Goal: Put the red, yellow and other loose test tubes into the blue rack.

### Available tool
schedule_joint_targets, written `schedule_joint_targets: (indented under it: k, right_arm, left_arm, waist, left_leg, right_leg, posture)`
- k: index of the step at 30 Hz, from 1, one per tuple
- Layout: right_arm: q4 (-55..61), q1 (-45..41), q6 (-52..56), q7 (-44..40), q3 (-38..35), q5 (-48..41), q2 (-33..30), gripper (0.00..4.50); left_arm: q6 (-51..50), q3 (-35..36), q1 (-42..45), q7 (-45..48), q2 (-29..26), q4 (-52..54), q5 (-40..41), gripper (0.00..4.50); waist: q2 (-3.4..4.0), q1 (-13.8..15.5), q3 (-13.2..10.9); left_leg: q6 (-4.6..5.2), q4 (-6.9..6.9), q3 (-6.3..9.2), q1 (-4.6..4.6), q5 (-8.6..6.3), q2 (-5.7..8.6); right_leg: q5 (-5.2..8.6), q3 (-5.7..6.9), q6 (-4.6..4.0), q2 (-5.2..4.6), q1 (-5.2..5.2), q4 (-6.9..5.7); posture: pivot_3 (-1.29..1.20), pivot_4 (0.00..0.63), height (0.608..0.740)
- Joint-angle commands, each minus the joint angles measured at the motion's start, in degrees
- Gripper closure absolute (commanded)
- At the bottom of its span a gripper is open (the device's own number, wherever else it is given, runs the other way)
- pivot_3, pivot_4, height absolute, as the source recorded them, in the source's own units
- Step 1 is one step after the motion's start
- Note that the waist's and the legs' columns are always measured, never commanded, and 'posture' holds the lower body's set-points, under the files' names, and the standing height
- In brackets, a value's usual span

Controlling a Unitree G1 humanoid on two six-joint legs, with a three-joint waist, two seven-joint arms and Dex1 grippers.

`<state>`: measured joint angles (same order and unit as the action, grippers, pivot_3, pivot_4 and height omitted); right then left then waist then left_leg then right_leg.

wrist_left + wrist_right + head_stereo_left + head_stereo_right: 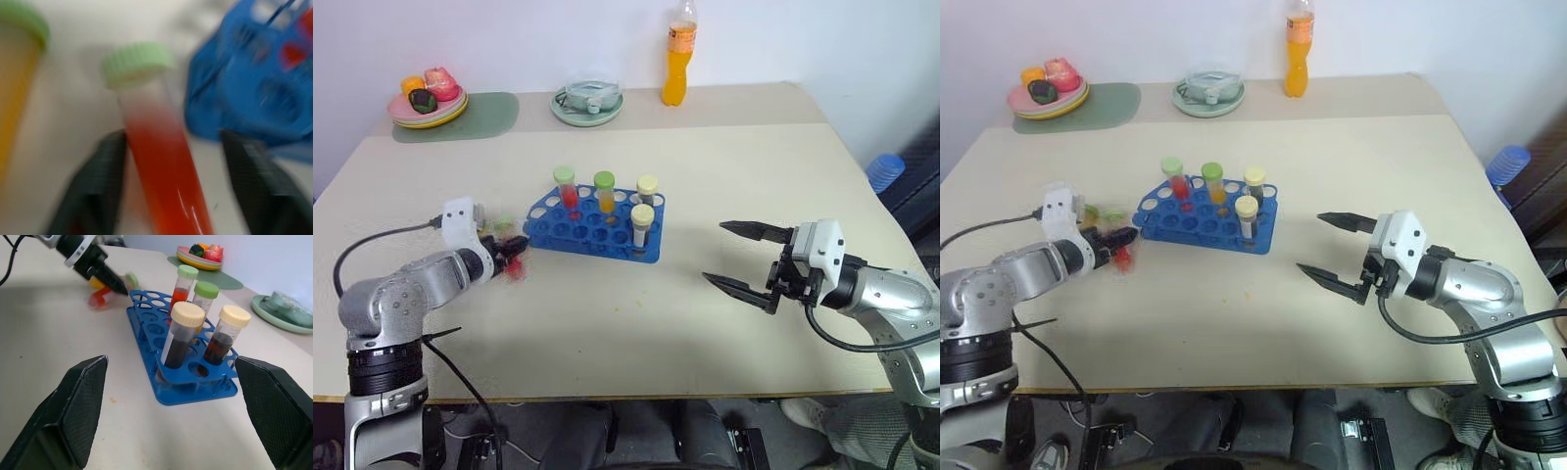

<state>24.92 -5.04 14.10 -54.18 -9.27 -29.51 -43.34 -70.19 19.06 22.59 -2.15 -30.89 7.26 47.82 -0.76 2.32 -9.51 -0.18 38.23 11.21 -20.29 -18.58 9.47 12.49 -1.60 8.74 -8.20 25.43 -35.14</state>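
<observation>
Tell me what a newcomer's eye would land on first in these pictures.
First, the blue rack at mid-table, with four capped tubes standing in it: a red one, a yellow-orange one and two dark ones with cream caps. Next, the left gripper just off the rack's left end, open around a loose red tube lying on the table. The right gripper hangs wide open to the rack's right.

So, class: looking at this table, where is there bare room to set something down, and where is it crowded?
Bare tabletop lies between the blue rack and the right gripper, and along the near edge. Crowded: beside the rack's left end, where the left gripper straddles a red tube next to a yellow tube.
</observation>
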Motion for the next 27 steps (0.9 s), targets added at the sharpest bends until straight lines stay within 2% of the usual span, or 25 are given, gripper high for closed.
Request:
schedule_joint_targets:
  k: [1,4,6,11,13,17,21,27]
  right_arm:
    - [1.16,-0.45,-1.09,0.3,-0.57,-0.03,0.44,0.27]
    - [0.74,-0.82,-1.19,0.21,-0.11,0.07,0.61,0.27]
    - [0.3,-1.31,-1.27,0.02,0.4,0.05,0.83,0.27]
    - [-0.99,-2.61,-1.81,-0.56,1.8,0.27,1.45,0.27]
    - [-1.66,-3.36,-2.02,-0.86,2.49,0.38,1.78,0.27]
    - [-2.32,-3.95,-2.23,-1.19,3.0,0.46,2.21,0.27]
    - [-2.34,-4.03,-2.4,-1.05,3.26,0.67,2.46,0.27]
    - [-0.88,-2.09,-2.39,-0.14,2.33,0.71,2.61,0.27]
  left_arm:
    - [-2.7,2.31,2.64,0.57,-0.82,1.32,0.32,0.04]
    - [-6.82,4.23,6.12,2.21,-2.64,0.26,1.69,0.04]
    - [-8.98,4.66,9.27,5.11,-5.94,-1.6,1.92,0.04]
    - [-11.24,0.2,14.19,15.59,-16.39,-7.43,0.3,0.04]
    - [-7.98,-4.86,15.17,20.76,-22.64,-8.5,-3.3,0.04]
    - [-6.16,-16.0,20.33,27.26,-28.83,-17.86,-10.75,0.04]
    - [-2.85,-23.95,26.99,31.3,-28.74,-28.87,-18.72,0.04]
    - [1.99,-30.09,36.97,33.09,-23.27,-44.65,-28.88,0.04]
  waist:
    - [0.0,0.0,0.0]
    - [-0.02,0.0,-0.01]
    - [-0.01,-0.04,0.0]
    - [-0.02,-0.31,-0.01]
    - [0.01,-0.31,0.0]
    - [0.01,-0.12,-0.01]
    - [-0.01,-0.11,-0.01]
    - [-0.03,-0.19,-0.02]
  left_leg:
    - [0.0,0.0,0.0,0.01,0.0,-0.01]
    - [-0.01,0.01,0.01,-0.01,0.0,-0.01]
    - [-0.01,0.01,0.0,0.0,0.0,-0.01]
    - [-0.14,0.0,-0.01,0.03,-0.07,-0.15]
    - [-0.16,-0.03,-0.01,0.04,-0.09,-0.19]
    - [-0.2,-0.03,-0.02,0.03,-0.1,-0.26]
    - [-0.2,-0.01,0.01,0.03,-0.09,-0.26]
    - [-0.21,0.0,0.03,-0.04,-0.09,-0.27]
  right_leg:
    - [0.0,0.0,-0.01,0.0,0.0,0.0]
    - [-0.01,0.0,-0.01,0.01,0.0,0.0]
    - [-0.01,0.0,-0.01,0.01,0.0,0.0]
    - [-0.04,0.0,-0.07,0.19,0.04,0.0]
    - [-0.04,0.0,-0.08,0.23,0.05,0.02]
    - [-0.08,0.0,-0.16,0.33,0.07,0.05]
    - [-0.09,0.0,-0.15,0.35,0.03,0.04]
    - [-0.09,0.01,-0.15,0.41,0.08,0.05]
  posture:
    - [0.0,0.15,0.74]
    - [0.0,0.15,0.74]
    - [0.0,0.15,0.74]
    - [0.0,0.15,0.74]
    - [0.0,0.15,0.74]
    - [0.0,0.15,0.74]
    - [0.0,0.15,0.74]
    - [0.0,0.15,0.74]
